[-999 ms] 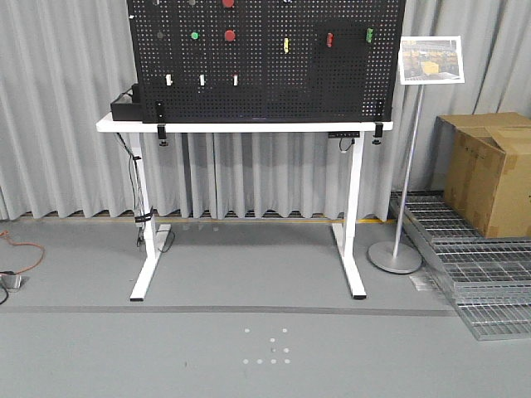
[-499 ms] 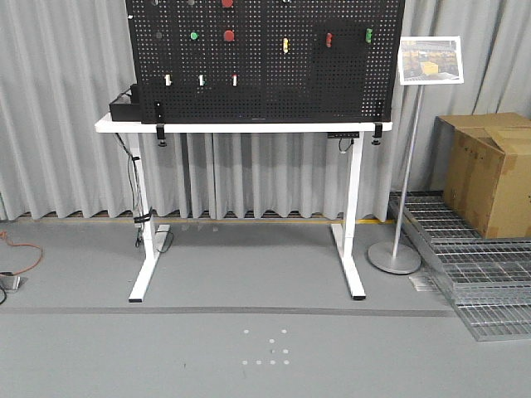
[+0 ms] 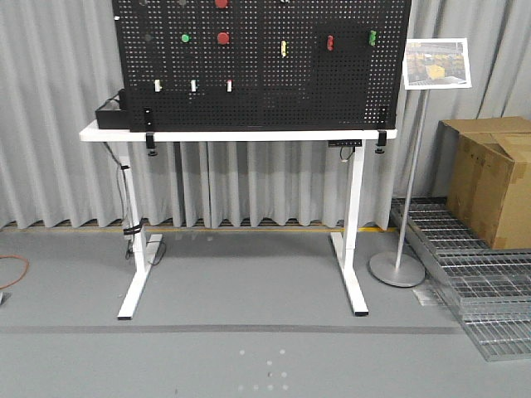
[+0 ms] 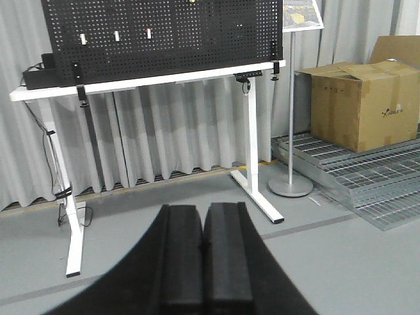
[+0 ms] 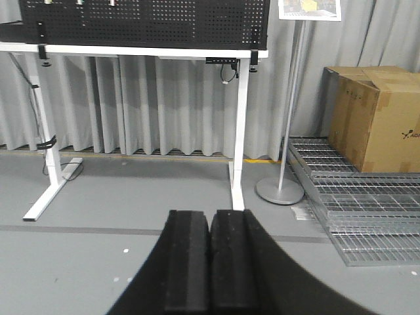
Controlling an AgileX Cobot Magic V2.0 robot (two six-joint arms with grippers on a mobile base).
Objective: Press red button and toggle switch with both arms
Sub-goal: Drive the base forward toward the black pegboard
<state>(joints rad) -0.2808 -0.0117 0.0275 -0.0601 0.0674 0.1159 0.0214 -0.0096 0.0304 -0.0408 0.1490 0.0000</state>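
A black pegboard [image 3: 261, 91] stands on a white table [image 3: 241, 134] some way ahead. It carries a red button [image 3: 223, 37], another red button [image 3: 221, 3] cut by the top edge, a green button [image 3: 185, 38], white toggle switches [image 3: 193, 85], a yellow switch [image 3: 284, 48], a red one [image 3: 330, 42] and a green one [image 3: 372, 36]. My left gripper [image 4: 203, 209] and my right gripper [image 5: 210, 215] are both shut and empty, held low above the grey floor, far from the board. The arms do not show in the front view.
A sign stand [image 3: 397, 267] with a picture [image 3: 436, 63] stands right of the table. A cardboard box [image 3: 498, 178] sits on metal grates [image 3: 481, 286] at the right. Grey curtains hang behind. A black box [image 3: 109, 114] and cables [image 3: 131, 228] are at the table's left end.
The table and pegboard look larger and have shifted down and left in the front view, so the base has moved closer to the board.
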